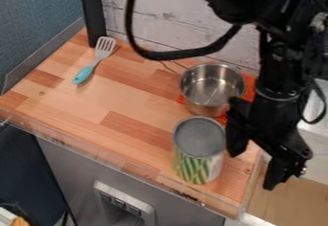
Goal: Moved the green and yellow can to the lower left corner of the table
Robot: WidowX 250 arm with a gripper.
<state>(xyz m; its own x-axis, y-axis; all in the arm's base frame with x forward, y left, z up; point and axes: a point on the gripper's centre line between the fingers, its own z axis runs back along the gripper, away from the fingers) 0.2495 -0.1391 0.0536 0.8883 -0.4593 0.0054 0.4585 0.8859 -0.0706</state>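
One grey front panel [70,167] with a socketed unit [149,211] lies nearest, at seven o'clock from the view's middle. Beyond it, a clear strip [122,159] runs along the wooden counter's [137,98] front edge. At five o'clock, the green-labelled can [197,165] stands upright on the counter, close to that edge, grey end up. The black gripper [252,171] hangs at four o'clock, beside the can's three-o'clock side, open with its fingers spread apart; whether one touches the can, I cannot tell. Farther back, at two o'clock, a steel saucepan [204,106] sits upright over something red [250,84], its wire handle pointing to ten o'clock. The slotted spatula [98,63] lies at ten o'clock, turquoise handle toward seven, head toward one. Behind, at twelve o'clock, rises a whitewashed plank wall [167,16].
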